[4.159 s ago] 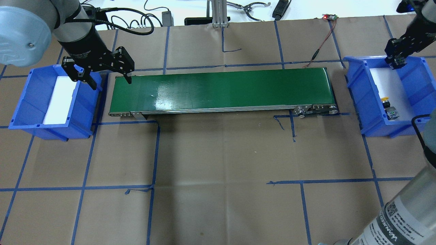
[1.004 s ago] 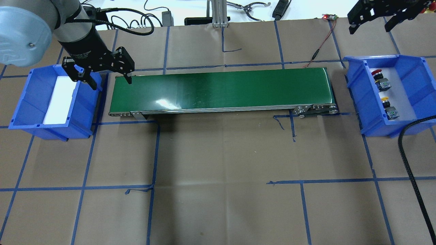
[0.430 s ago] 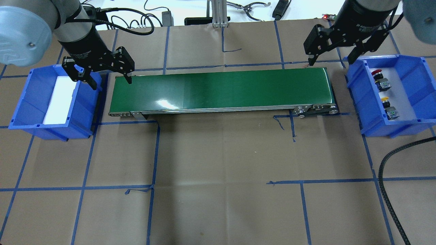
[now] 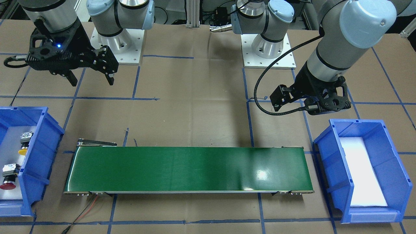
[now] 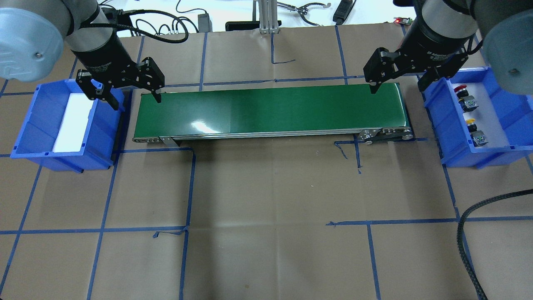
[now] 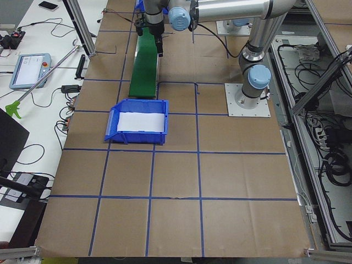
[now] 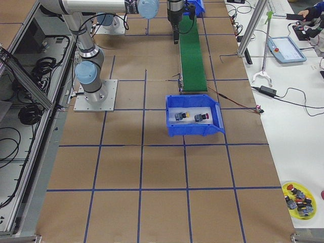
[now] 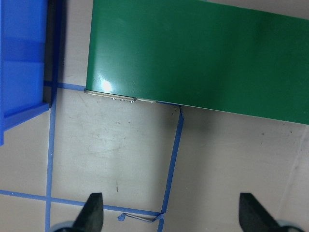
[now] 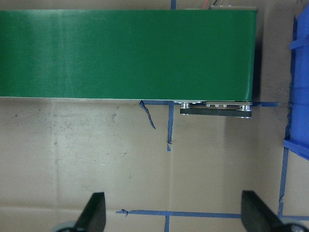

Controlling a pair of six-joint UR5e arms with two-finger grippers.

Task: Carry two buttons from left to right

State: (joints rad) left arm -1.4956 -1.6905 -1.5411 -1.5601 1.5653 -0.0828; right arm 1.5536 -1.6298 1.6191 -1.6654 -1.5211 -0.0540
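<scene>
Swung out of the right bin (image 5: 433, 112), where it reached down four seconds ago, the right hand (image 5: 398, 83) now hangs high by the right end of the belt (image 5: 270, 108), and its cable hangs in the air. Its wrist view shows the fingers (image 9: 96, 212) spread wide with nothing between them. Then only the yellow button (image 5: 474, 130) lay in that bin; now the red button (image 5: 464, 95) lies there too. Both rest on their sides on the white liner, close to the wall nearest the belt. They lie apart, with the red one farther from the robot and both caps pointing away from it. The left hand (image 5: 135, 100) has not shifted: it hovers between the left bin (image 5: 29, 121) and the belt's left end, fingers (image 8: 94, 212) likewise wide apart and holding nothing. Only a white liner shows in the left bin.
</scene>
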